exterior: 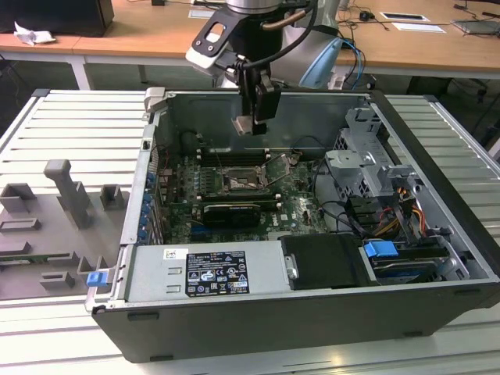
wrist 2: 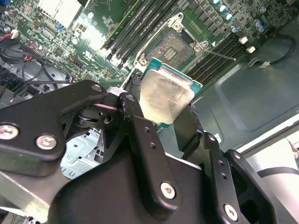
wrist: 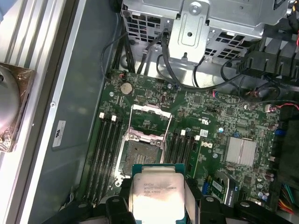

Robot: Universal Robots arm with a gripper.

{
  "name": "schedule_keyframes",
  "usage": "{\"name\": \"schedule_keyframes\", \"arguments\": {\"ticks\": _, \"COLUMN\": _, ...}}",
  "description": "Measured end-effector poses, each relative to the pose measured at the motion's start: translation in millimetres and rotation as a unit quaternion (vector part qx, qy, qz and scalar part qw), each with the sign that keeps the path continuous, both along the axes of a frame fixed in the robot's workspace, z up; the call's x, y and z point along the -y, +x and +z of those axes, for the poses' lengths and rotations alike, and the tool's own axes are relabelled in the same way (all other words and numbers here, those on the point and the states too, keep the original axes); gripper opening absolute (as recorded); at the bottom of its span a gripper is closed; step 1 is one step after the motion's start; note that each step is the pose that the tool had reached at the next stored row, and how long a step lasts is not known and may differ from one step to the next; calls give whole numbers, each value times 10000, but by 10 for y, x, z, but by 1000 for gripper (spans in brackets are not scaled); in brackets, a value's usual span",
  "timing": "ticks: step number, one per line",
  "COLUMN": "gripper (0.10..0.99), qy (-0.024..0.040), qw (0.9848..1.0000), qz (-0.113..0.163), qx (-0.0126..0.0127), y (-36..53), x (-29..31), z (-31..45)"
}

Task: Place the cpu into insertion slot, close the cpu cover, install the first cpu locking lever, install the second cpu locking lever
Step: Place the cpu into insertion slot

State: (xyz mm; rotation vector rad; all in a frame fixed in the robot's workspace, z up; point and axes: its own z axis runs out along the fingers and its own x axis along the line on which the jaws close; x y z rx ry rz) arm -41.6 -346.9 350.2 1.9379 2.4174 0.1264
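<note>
- Silver-beige metal: the cpu (wrist 2: pixel 166 95) is sitting between my two black fingers (wrist 2: pixel 140 135). My gripper (wrist 2: pixel 159 112) is holding it by two opposite edges with the fingers wide apart, and its flat top is facing the second wrist view's camera.
- In the exterior view I am hanging over the open case (exterior: pixel 437 156), carrying the cpu in the air above the green board (wrist: pixel 210 116). It is touching nothing but my fingers.
- The slot (wrist: pixel 140 156) is lying bare on the board, apart from the cpu. In the first wrist view it is showing just past the cpu's edge.
- The cover (wrist: pixel 150 108) is standing open, folded back at the edge of the slot farthest from the cpu.
- Long memory slots (wrist: pixel 105 149) are running along both sides of the slot.
</note>
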Motion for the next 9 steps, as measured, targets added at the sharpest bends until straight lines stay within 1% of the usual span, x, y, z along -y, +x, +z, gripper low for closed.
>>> {"name": "schedule_keyframes", "arguments": {"ticks": 9, "gripper": 529, "qy": -3, "qw": 10000, "qz": -6, "qx": -2, "y": 0, "x": 0, "z": -49}}
